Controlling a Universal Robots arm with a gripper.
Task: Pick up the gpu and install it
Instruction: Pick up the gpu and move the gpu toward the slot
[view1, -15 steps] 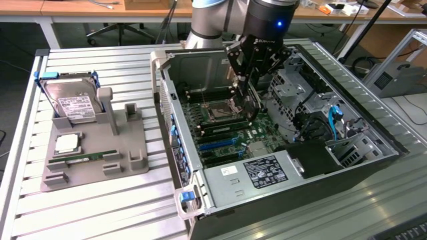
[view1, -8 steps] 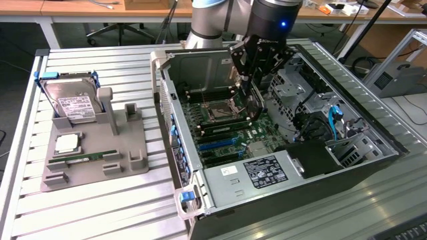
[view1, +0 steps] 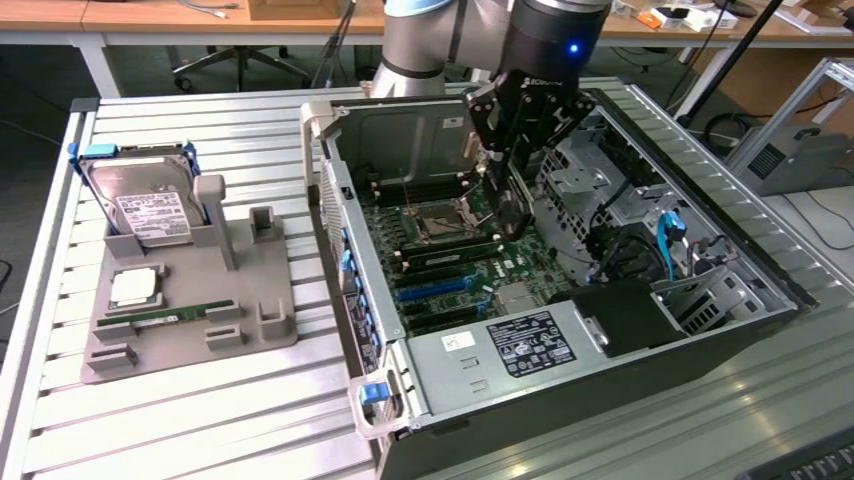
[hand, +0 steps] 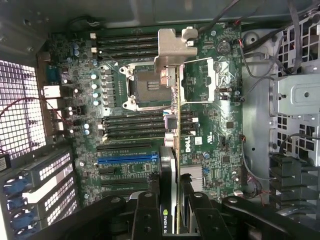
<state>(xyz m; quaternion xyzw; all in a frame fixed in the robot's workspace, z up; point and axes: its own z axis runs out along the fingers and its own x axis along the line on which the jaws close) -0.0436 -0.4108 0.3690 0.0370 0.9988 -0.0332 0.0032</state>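
Exterior view: my pincer (view1: 505, 160) is inside the open grey metal computer case (view1: 400, 135), closed partway on the thin, flat, dark gpu (view1: 510, 215), so the pickup is done.

Wrist view: the gpu's silver metal bracket (hand: 172, 47) is above the green motherboard (hand: 220, 135). I judge the card is not yet seated.

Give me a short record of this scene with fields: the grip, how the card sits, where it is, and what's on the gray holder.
grip: gripper shut on the gpu
card pose: on edge, silver bracket at the end away from the fingers
location: over the motherboard inside the open computer case
gray holder: hard drive upright, memory stick standing on its long edge
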